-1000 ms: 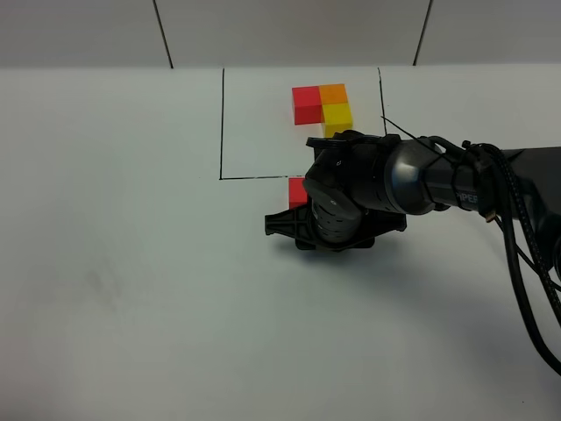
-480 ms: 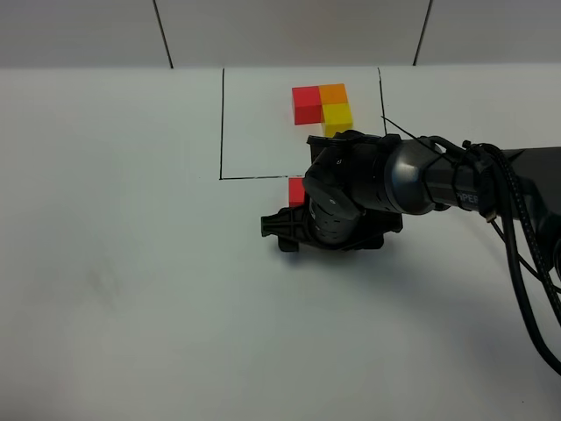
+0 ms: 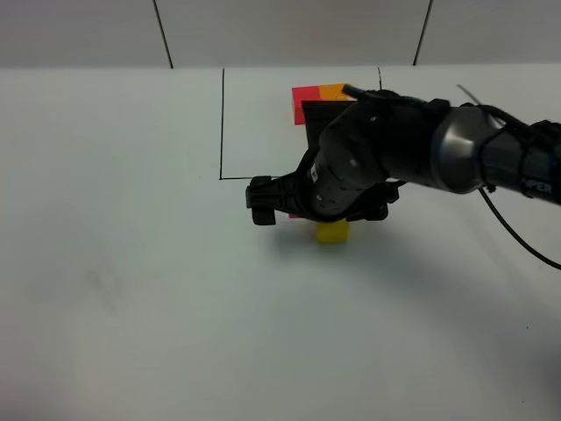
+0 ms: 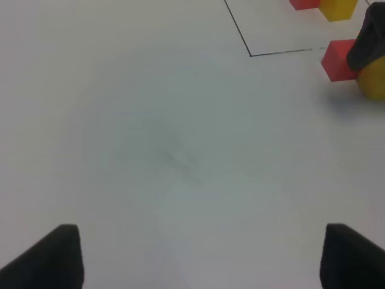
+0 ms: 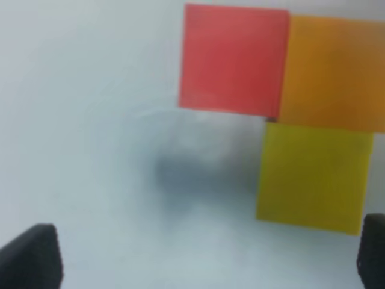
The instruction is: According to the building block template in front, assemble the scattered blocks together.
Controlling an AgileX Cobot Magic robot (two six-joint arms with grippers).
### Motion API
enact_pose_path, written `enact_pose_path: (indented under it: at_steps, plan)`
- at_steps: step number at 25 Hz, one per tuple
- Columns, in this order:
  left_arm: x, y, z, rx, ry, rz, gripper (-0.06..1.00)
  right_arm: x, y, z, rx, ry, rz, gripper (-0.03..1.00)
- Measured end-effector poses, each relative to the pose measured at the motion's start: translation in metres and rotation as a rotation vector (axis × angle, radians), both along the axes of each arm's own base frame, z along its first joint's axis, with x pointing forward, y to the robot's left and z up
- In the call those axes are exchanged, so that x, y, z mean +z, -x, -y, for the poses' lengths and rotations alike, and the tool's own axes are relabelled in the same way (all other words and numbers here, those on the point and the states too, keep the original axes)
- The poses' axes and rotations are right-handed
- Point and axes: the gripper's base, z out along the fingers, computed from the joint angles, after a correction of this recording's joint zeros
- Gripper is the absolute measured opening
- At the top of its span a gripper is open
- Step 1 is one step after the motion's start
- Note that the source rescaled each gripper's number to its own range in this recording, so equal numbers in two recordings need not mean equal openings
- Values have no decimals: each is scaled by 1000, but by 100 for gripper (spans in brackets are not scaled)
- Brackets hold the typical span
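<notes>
Between the right gripper's fingers, which stand wide apart with nothing in them, the right wrist view looks straight down on three scattered blocks pushed together into an L: the red cube and orange cube side by side, the yellow cube under the orange. In the high view this gripper hangs over that group, just near of the drawn black rectangle, with only the yellow cube and a sliver of red showing beneath it.

Judging by the layout, the shape looks matched to the building block template, which sits at the far side of the rectangle, half hidden behind the arm. The sensible move is to lift straight up, fingers wide, so no cube gets nudged out of line.

Well to the left, the left gripper's fingers are also spread and empty over bare counter.

No brand, label or writing can be read except the letters "PER" on the right arm.
</notes>
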Motion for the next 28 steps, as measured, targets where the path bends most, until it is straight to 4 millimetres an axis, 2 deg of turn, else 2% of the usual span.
enact_pose_path:
  at_steps: [4, 9, 13, 17, 20, 26, 28]
  plan:
    - [0, 0, 0, 0, 0, 0, 74, 30, -8, 32, -10, -24, 21, 100]
    - [0, 0, 0, 0, 0, 0, 74, 51, -14, 104, -117, 17, -5, 100]
    - [0, 0, 0, 0, 0, 0, 74, 54, 4, 165, -208, 46, -9, 100]
    - [0, 0, 0, 0, 0, 0, 74, 58, 34, 211, -275, 75, -15, 100]
    - [0, 0, 0, 0, 0, 0, 74, 67, 63, 224, -277, 89, -19, 100]
    - [0, 0, 0, 0, 0, 0, 74, 101, 121, 226, -257, 60, 80, 100]
    - [0, 0, 0, 0, 0, 0, 74, 107, 145, 227, -258, 50, 119, 100]
